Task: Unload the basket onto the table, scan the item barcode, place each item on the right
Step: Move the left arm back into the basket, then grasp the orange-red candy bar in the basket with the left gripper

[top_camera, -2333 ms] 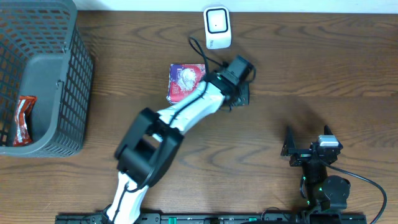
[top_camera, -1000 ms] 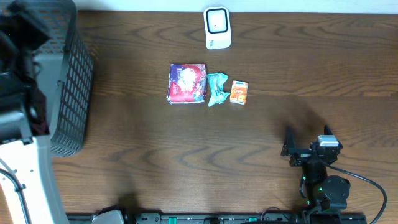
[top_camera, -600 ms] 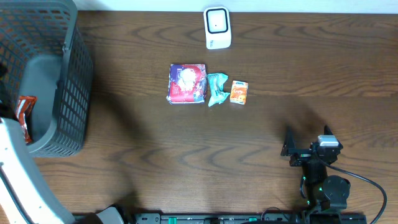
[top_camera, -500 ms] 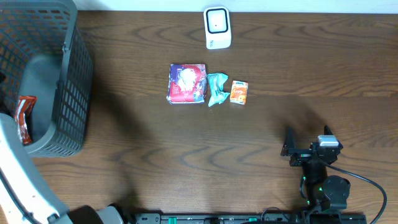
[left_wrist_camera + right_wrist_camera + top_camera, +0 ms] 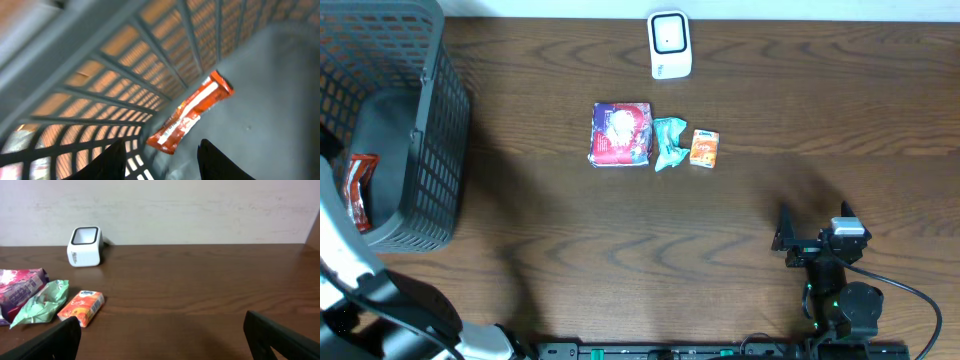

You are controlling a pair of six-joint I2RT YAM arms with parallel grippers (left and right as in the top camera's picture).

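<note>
Close under my left wrist camera, the left gripper (image 5: 162, 146) hangs over the basket (image 5: 125, 75), fingers partly apart and holding nothing. Beyond them a red snack packet (image 5: 190, 117) lies against the mesh wall. Over the table (image 5: 210, 280), my right gripper (image 5: 161, 325) stands wide and empty. Farther on sit the orange box (image 5: 81, 308), green packet (image 5: 40, 302) and purple packet (image 5: 20, 292), with the white scanner (image 5: 85, 246) farthest.

Soft, even light fell across the table (image 5: 720, 220), with faint shadows at near left; inside the dim basket (image 5: 125, 65), motion blur smeared the orange packet (image 5: 191, 116).
</note>
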